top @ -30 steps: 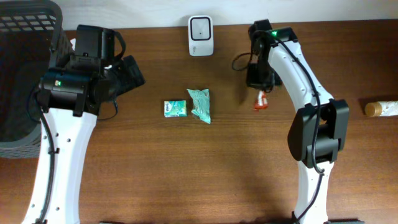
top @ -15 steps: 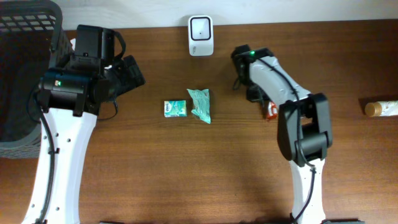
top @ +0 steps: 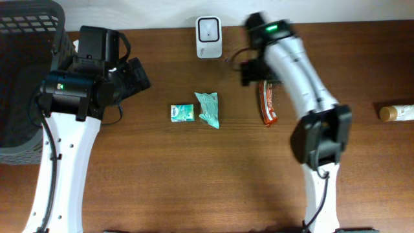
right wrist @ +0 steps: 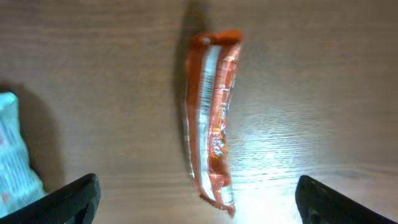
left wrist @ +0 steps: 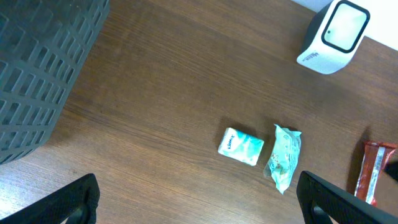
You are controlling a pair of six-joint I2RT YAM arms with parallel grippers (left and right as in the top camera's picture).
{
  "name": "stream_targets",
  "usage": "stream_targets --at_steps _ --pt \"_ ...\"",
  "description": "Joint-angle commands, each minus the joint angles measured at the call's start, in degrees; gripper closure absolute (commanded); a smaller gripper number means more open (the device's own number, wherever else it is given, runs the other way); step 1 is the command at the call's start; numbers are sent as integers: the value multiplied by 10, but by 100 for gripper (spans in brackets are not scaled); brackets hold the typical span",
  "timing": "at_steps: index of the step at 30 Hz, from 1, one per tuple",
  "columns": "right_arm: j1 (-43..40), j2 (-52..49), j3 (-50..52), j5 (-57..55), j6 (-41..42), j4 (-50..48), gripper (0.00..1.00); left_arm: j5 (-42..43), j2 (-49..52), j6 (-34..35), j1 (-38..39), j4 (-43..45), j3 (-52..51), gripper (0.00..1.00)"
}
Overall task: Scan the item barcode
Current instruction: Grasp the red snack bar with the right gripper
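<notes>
**Brown table is now carrying the red bar again**

Wooden table point(top: 194, 175) is taking back the red snack bar point(top: 268, 102), which was hanging in the right pincer point(right wrist: 198, 202) a moment ago. Now the bar is lying flat on the wood, to the right of the white scanner point(top: 208, 37) and a little nearer to the robot. The right pincer is standing over it with both fingers wide apart, touching nothing. The right arm is also blurring in the overhead view, so it is moving quite fast.

On the other side, the left pincer point(left wrist: 211, 202) is hanging spread open above bare wood, holding nothing. It is well apart from the green packet point(top: 208, 109) and the small mint box point(top: 182, 112).

For the task, I am thinking the bar is finished with the scanner, or it was dropped. I cannot tell which. The print on the wrapper is too blurred to find a barcode. Two other items are waiting near the middle of the table, so probably one of them is coming next.
</notes>
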State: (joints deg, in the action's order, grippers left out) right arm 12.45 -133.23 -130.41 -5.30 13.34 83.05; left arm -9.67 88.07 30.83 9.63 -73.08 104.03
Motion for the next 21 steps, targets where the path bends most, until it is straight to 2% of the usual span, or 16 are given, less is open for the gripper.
stream_targets --at_steps 1,3,8,9,10,11,14,16,17,18,20,21 --pt "-97 -2 20 283 -184 9 1 -1 -2 -9 -1 1 1 1" --pt "-136 -3 71 361 -222 -13 1 -1 -2 -9 -1 1 1 1" --pt "-149 -3 210 387 -214 -139 1 -1 -2 -9 -1 1 1 1" --pt "-147 -3 233 395 -214 -160 7 -1 -2 -9 -1 1 1 1" --pt "-147 -3 252 393 -205 -177 16 -1 -2 -9 -1 1 1 1" --pt "-147 -3 266 394 -200 -189 30 -1 -2 -9 -1 1 1 1" --pt "-144 -3 279 393 -199 -201 55 -1 -2 -9 0 1 1 1" --pt "-141 -2 268 391 -186 -198 75 -1 -2 -9 -1 1 1 1" --pt "-139 -2 255 388 -173 -194 90 -1 -2 -9 -1 1 1 1" --pt "-136 -1 235 374 -156 -186 96 -1 -2 -9 -1 1 1 1" --pt "-123 -1 193 315 -128 -163 96 -1 -2 -9 -1 1 1 1" --pt "-107 -1 164 248 -104 -144 96 -1 -2 -9 -1 1 1 1"
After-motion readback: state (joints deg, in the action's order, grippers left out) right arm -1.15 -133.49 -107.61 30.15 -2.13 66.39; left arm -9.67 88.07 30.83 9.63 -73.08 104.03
